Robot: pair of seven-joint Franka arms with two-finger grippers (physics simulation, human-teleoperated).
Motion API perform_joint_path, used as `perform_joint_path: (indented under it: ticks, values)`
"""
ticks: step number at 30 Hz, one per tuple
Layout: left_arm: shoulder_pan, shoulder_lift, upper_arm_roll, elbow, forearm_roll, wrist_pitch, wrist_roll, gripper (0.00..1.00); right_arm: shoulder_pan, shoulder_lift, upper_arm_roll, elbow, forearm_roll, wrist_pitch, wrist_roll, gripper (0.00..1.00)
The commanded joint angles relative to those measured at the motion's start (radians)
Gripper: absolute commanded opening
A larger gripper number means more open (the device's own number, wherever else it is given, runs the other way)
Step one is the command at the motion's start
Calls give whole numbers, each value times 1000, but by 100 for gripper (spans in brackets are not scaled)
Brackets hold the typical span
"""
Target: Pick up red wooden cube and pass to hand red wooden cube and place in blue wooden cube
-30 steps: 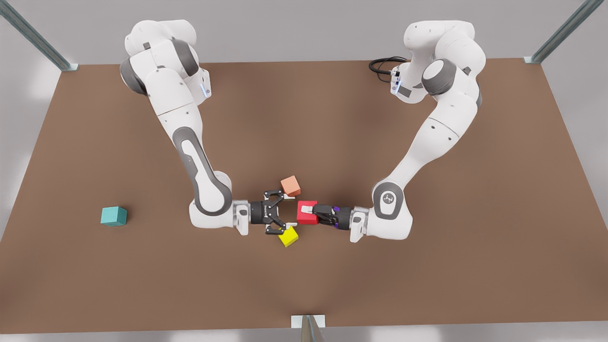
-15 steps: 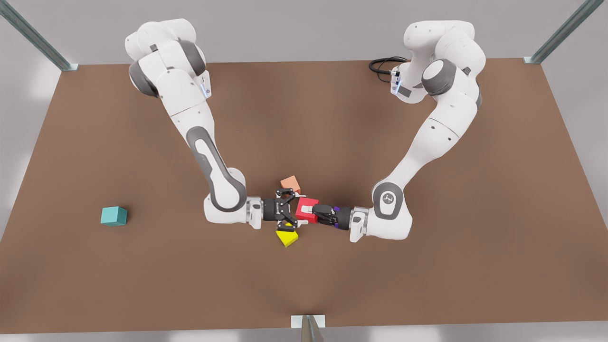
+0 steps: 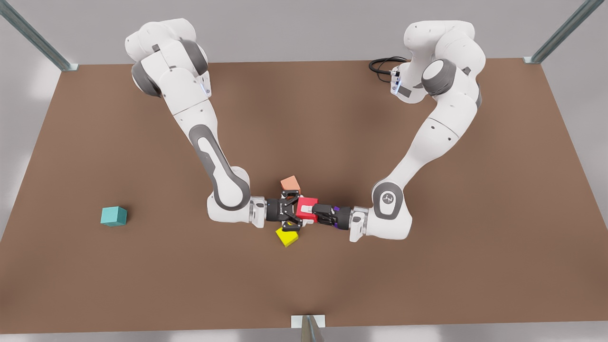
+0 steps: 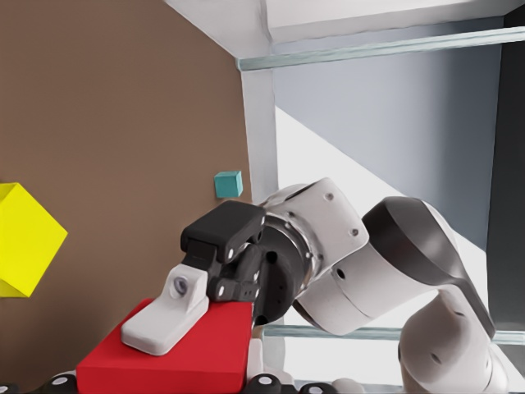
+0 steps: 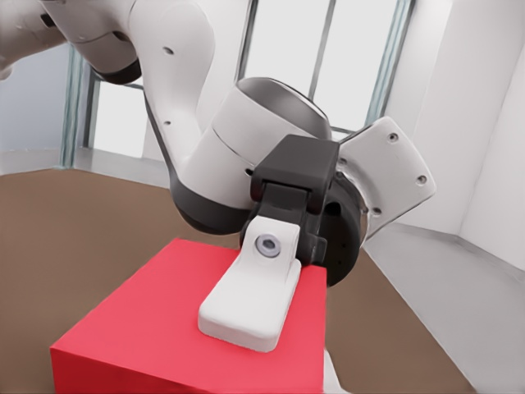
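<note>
Checking my feeds — left pincer [image 3: 308, 209], at the front view's right, grips the red wooden cube [image 3: 306, 217]. Right pincer [image 3: 293, 210] clamps it too.

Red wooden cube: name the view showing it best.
Front view: red wooden cube clear between left gripper and right gripper. Left wrist view shows a right finger on it; right wrist view, a left finger.

No legible txt, labels, nos. or signs anywhere.
</note>
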Motion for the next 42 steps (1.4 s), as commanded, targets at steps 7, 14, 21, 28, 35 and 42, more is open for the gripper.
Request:
perform_joint_path:
  ticks: [7,14,21,28,35,42]
  values:
    - [1,-2,-1,0,-9,-7,24,100,-1,-2,7,0,8,4,-38,49]
    - [73,-30,-1,3,77,-64,-66,100,-38,-4,5,-4,-13,-22,-35,49]
    - [428,-99,-8,206,606,-734,-238,100,-417,-191,-7,6,-1088,-423,297,50]
    - [334,-393,-33,189,1297,-791,-617,100,-453,-320,-162,-180,-1791,-58,344,50]
    - [-120,-834,691,-219,1011,-672,-487,100,-476,-311,-229,-265,-1793,237,350,50]
    - [-155,-716,673,-98,985,-610,-490,100,-598,-325,-228,-388,-1793,370,296,50]
